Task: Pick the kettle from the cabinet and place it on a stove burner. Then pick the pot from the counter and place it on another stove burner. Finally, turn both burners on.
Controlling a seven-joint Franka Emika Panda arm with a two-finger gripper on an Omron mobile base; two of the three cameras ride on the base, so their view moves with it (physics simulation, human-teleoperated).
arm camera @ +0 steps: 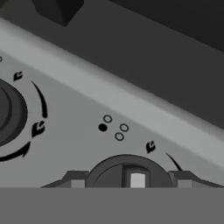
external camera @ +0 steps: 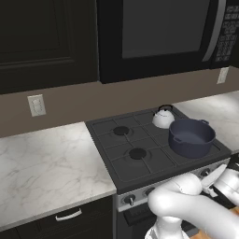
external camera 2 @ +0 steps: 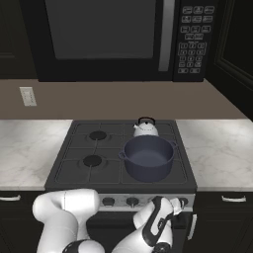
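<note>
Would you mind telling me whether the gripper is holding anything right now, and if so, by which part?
The gripper holds nothing off the stove; its fingertips stand either side of a front stove knob. Whether they actually clamp it cannot be told. The kettle and pot sit free on burners.

The pot (external camera 2: 147, 159) sits on the cooktop (external camera 2: 84, 173), the kettle (external camera 2: 145, 128) just behind it.

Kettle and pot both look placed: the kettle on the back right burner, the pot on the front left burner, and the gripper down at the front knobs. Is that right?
Not quite: the pot sits on the front right burner, directly in front of the kettle, as the right base view shows. The front left burner is bare. The rest holds: the kettle is on the back right, and the hand view has the gripper at a front knob.
</note>
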